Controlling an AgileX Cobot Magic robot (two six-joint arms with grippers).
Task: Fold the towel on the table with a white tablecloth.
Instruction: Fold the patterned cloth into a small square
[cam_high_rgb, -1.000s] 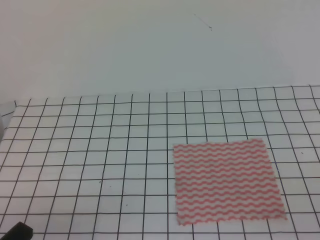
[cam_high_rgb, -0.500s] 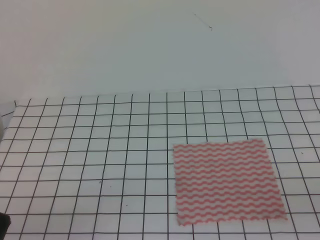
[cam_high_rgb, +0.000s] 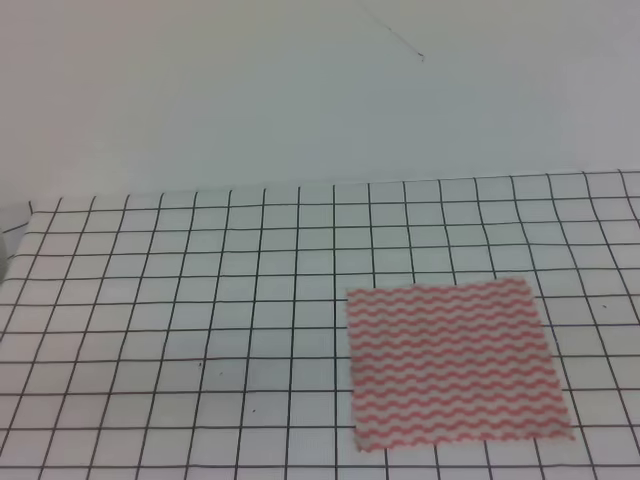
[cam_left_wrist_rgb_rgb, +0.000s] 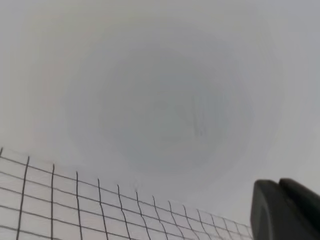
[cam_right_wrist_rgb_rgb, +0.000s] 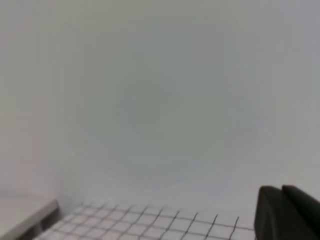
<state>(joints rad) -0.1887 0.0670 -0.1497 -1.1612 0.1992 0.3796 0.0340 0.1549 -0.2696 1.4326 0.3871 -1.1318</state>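
Towel (cam_high_rgb: 455, 365) lies flat and spread out on the white tablecloth (cam_high_rgb: 180, 300), on the right side of the table near the front edge in the high view. It has pink-red and white wavy stripes that run from side to side. All 4 of its corners show, and none is turned over. The tablecloth has thin black lines that make squares, and it covers the table back to a plain pale wall (cam_high_rgb: 300, 90). No arm shows in the high view. Each wrist view looks mostly at the wall, with a strip of the checked cloth at the bottom. A dark piece of the left gripper (cam_left_wrist_rgb_rgb: 285, 210) sits in the corner of its view, and a dark piece of the right gripper (cam_right_wrist_rgb_rgb: 287, 212) sits in the corner of its view. Nobody can tell from these whether the jaws are apart or closed.
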